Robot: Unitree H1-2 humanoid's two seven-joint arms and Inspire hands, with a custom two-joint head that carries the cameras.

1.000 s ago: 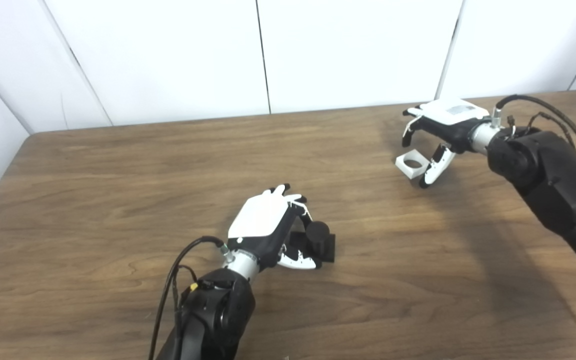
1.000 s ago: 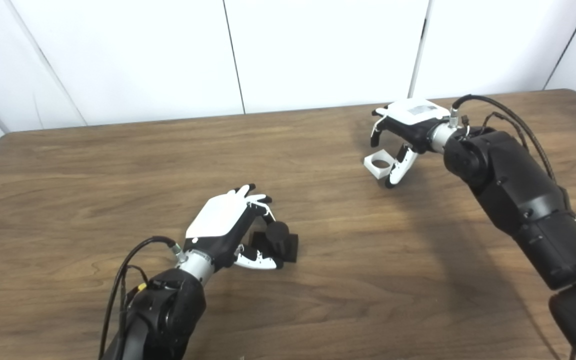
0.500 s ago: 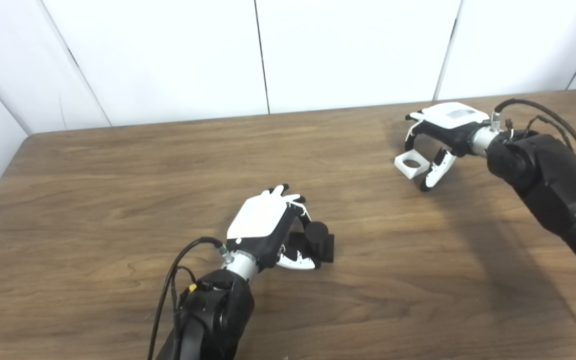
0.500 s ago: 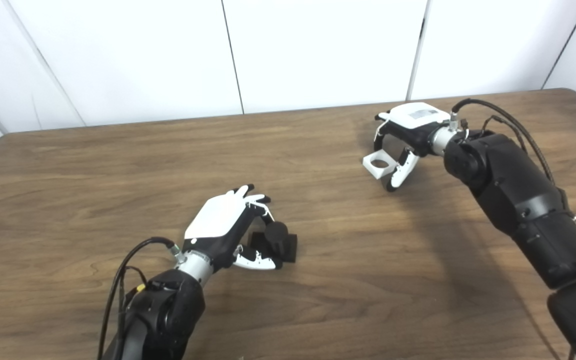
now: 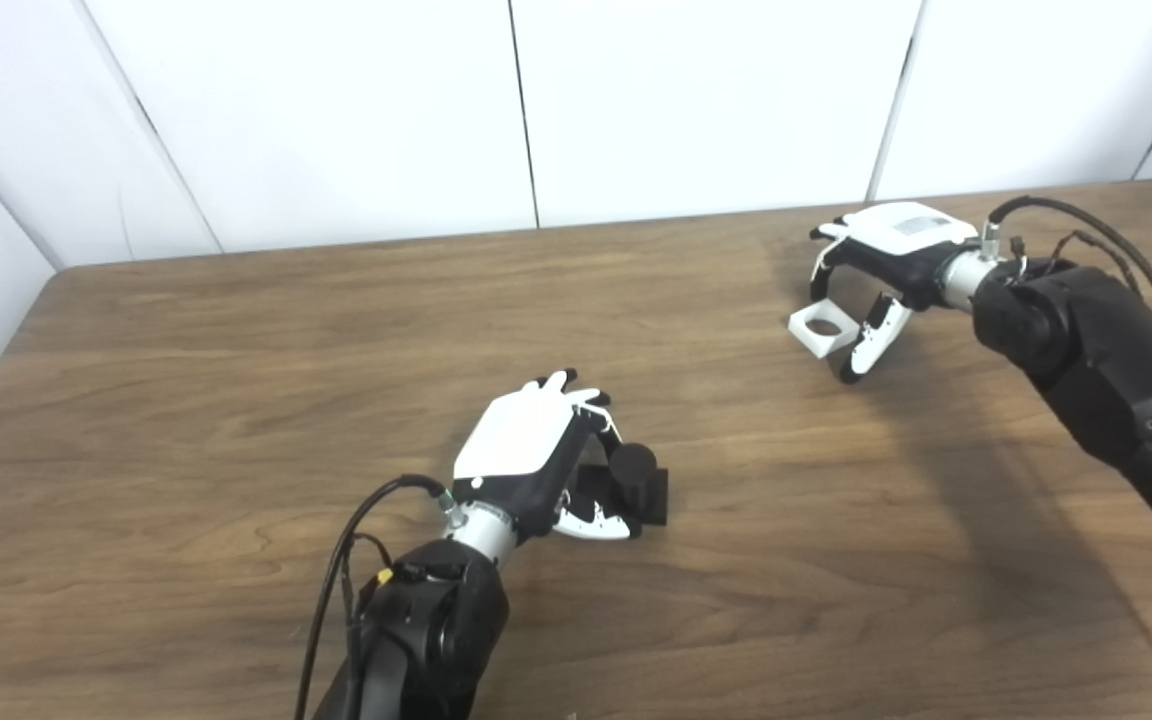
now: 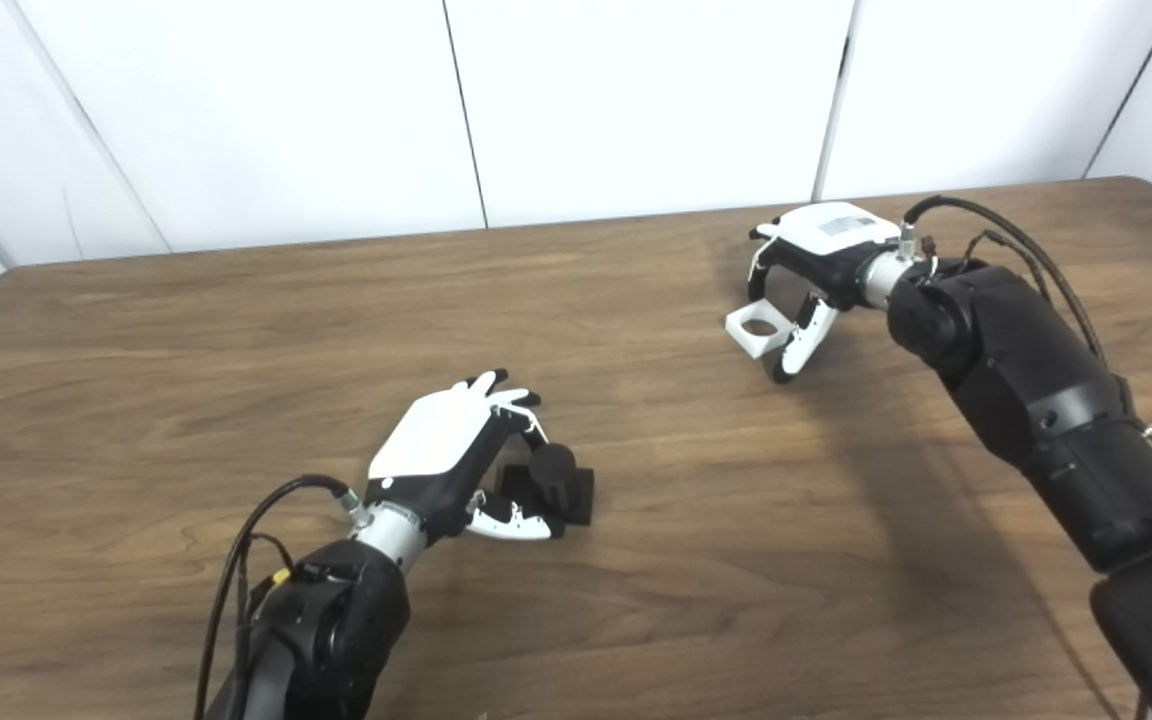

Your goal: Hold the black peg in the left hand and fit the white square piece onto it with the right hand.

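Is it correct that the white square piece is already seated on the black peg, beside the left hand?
No. The white square piece lies apart on the table, at the right hand. Only the black peg is beside the left hand, as the left eye view shows.

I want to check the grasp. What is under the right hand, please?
Under the right hand sits the white square piece on the wooden table, its round hole visible between fingers and thumb. Whether they touch it cannot be seen.

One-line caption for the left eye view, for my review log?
Left hand cups the black peg on the table; right hand closes around the white piece.
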